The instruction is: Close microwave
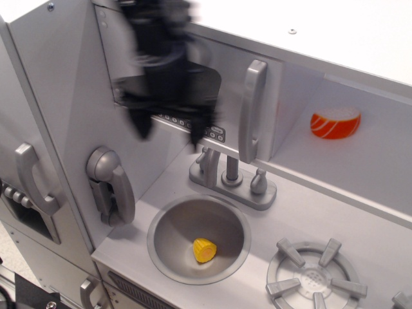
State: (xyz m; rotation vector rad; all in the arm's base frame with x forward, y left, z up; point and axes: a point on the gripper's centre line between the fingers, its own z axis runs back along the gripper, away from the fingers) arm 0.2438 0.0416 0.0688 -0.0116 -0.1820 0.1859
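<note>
The microwave (pixel 226 96) is the white box in the toy kitchen's upper wall. Its door lies flat against the box front, with the tall grey handle (pixel 252 109) at its right edge and a row of small buttons (pixel 209 131) along the bottom. My gripper (pixel 166 129) is blurred by motion in front of the door's left half. Its two dark fingers (pixel 138 124) stand apart with nothing between them, so it is open. It covers most of the dark window.
An orange-and-white sushi piece (pixel 335 122) sits in the doorless shelf at the right. Below are the grey faucet (pixel 232 175), the sink (pixel 168 217) holding a yellow corn piece (pixel 205 250), a stove burner (pixel 314 277) and a wall phone (pixel 111 185).
</note>
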